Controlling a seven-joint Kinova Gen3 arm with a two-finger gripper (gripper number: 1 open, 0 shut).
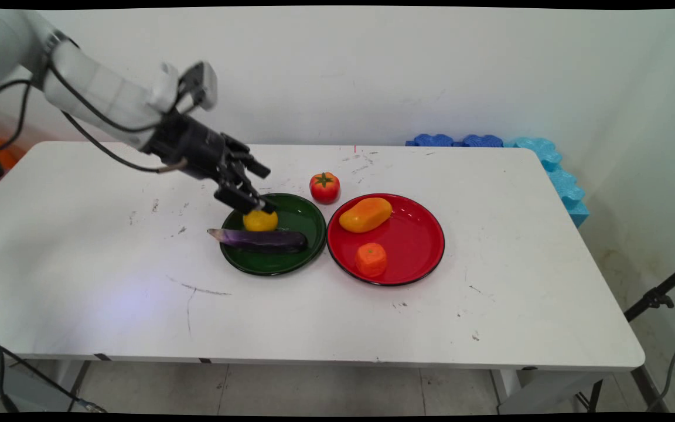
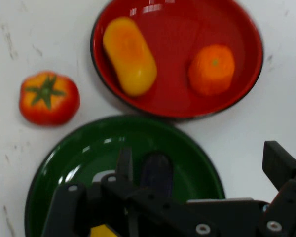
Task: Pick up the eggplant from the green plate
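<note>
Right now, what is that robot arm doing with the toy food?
The robot's black claw is open, well above the green plate and the yellow fruit. A purple eggplant lies across the same plate. The red plate beside it holds a mango and an orange. A tomato sits on the table behind the plates.

No legible text, label, brand, number or sign on anything in either view.
</note>
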